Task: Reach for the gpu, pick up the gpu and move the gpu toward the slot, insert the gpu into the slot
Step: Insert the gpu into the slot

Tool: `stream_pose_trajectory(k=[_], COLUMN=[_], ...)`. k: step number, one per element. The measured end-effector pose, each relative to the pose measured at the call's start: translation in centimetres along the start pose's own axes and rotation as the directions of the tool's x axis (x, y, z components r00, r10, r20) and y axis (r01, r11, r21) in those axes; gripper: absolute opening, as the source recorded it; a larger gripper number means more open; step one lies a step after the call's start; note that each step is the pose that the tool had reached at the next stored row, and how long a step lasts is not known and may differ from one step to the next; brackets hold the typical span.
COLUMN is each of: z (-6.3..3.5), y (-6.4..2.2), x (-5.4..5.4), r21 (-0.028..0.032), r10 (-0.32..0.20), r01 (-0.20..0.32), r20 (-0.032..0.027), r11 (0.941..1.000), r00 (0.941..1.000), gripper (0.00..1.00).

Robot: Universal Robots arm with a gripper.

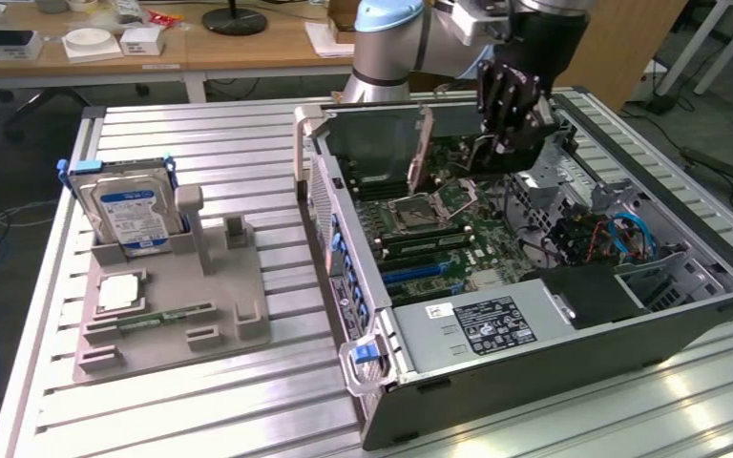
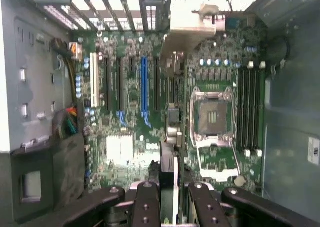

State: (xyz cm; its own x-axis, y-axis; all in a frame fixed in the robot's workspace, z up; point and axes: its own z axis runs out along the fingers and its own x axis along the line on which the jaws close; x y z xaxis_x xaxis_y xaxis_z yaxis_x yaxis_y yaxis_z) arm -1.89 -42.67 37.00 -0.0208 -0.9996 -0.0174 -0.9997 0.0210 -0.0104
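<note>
Standing on edge inside the open computer case [image 1: 533, 382], the gpu [image 1: 392, 134] is a thin green card with a silver end bracket [image 2: 197, 22]. It sits upright above the motherboard [image 1: 469, 239]. In the wrist view the gpu [image 2: 170, 162] shows edge-on, between the long blue slot [image 2: 144, 84] and the CPU socket [image 2: 212, 117]. Whether it is seated cannot be told. The gripper [image 1: 510, 148] is partly closed, its 2 fingers [image 2: 145, 202] clamped on the card.
</note>
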Motion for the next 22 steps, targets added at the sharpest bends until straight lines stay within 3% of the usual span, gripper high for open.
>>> stream_pose_trajectory(k=[4, 11, 17, 22], z=[0.59, 1.21, 1.94, 2.84], y=[1.40, 1.44, 2.54, 2.83], x=[0.0, 1.5, 1.6, 1.6], r21=[0.0000, -0.0001, 0.0011, 0.0051], r10=[0.000, 0.000, 0.000, 0.000], r01=[0.000, 0.000, 0.000, 0.000], r20=[0.0001, 0.0000, 0.0000, 0.0002], r11=[1.0000, 1.0000, 1.0000, 1.0000], r00=[1.0000, 1.0000, 1.0000, 1.0000], gripper=[0.27, 0.27, 0.27, 0.27])
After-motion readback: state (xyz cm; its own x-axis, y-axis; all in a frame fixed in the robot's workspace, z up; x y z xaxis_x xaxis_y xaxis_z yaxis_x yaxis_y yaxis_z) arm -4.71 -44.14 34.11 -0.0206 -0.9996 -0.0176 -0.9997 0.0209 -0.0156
